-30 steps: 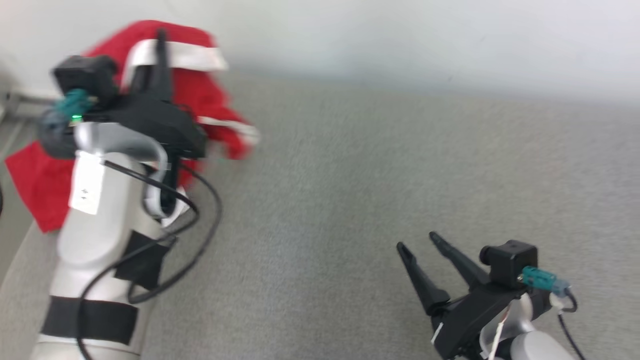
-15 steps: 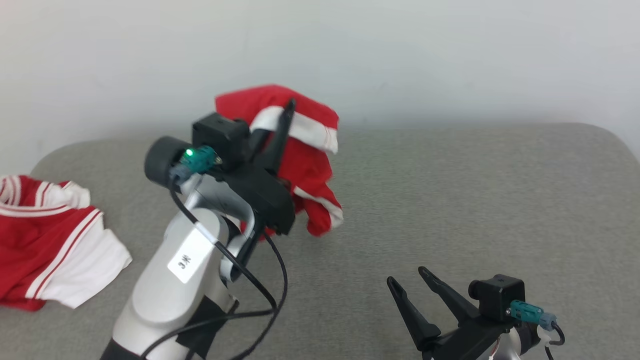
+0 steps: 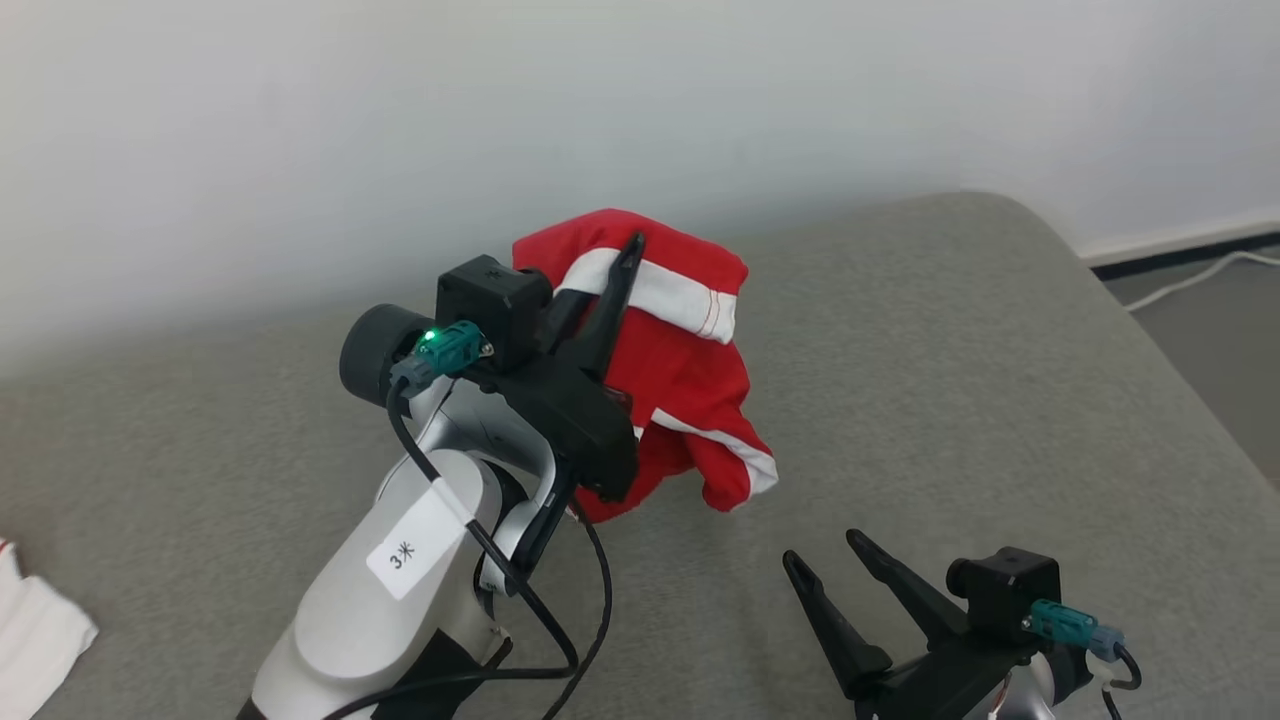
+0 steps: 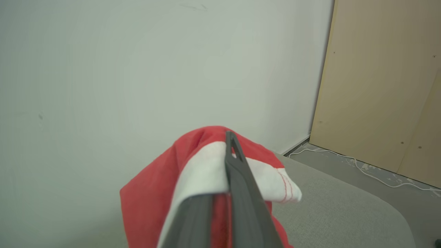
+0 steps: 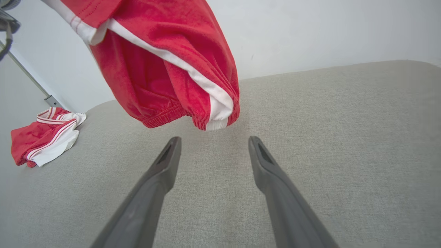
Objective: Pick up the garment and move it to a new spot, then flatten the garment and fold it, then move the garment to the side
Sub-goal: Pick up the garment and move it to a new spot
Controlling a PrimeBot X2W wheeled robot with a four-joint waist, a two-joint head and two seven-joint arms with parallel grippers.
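The garment [image 3: 690,380] is red with white bands and hangs bunched in the air above the grey padded surface [image 3: 950,350]. My left gripper [image 3: 625,265] is shut on its white band near the top, fingers pointing up toward the wall. In the left wrist view the closed fingers [image 4: 237,172] pinch the cloth [image 4: 151,196], which drapes over both sides. My right gripper [image 3: 827,550] stands open low at the front right, nothing in it. In the right wrist view the garment's [image 5: 165,58] elastic hem dangles just above and beyond the open right gripper [image 5: 213,144].
A second red and white garment [image 5: 44,137] lies crumpled at the surface's far left; its white edge [image 3: 40,630] shows in the head view. The surface's rounded right edge drops to the floor with a white cable [image 3: 1200,275]. A beige panel [image 4: 379,86] stands by the wall.
The head camera has swung right. My left arm has carried the garment rightward, away from the other garment, toward the middle of the surface. The right gripper has stayed open.
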